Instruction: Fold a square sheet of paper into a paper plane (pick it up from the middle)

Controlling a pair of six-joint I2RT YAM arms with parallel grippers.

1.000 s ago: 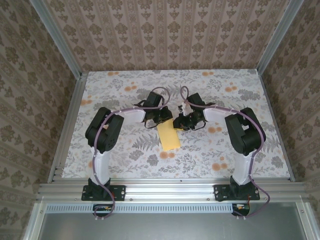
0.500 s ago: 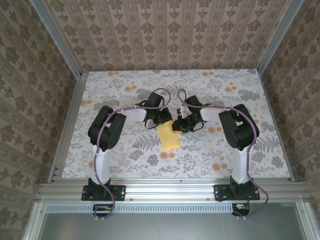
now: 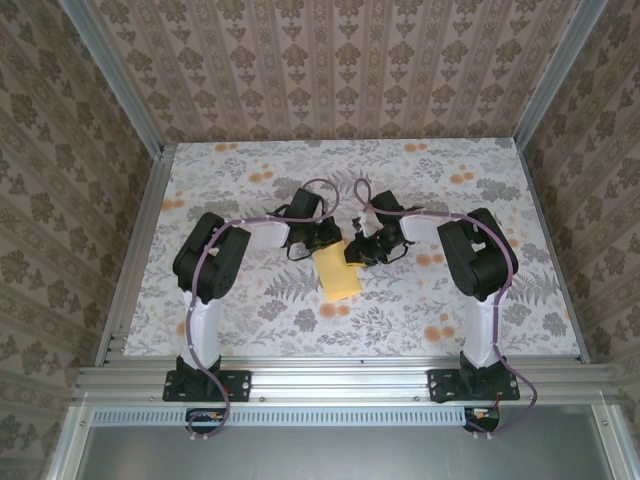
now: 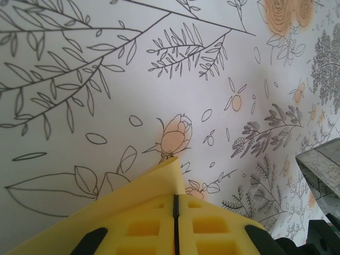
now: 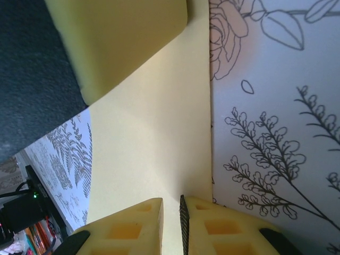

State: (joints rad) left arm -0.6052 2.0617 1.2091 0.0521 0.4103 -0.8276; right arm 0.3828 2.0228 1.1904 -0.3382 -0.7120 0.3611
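The yellow sheet of paper lies folded into a narrow rectangle at mid-table. Both grippers meet at its far end. My left gripper is shut, and a corner of the paper curls up at the seam of its jaws. My right gripper stands over the paper's right edge. Its jaws are a narrow slit apart, with paper showing through the gap. A yellow finger of the left gripper hangs close over the paper in the right wrist view.
A floral-print cloth covers the table. Aluminium rails run along both sides and the near edge. Patterned walls close in the back and sides. Both arm bases sit at the front.
The right arm's elbow has swung left, closer to the paper. The left jaws have closed slightly more on the corner. The paper has barely shifted.
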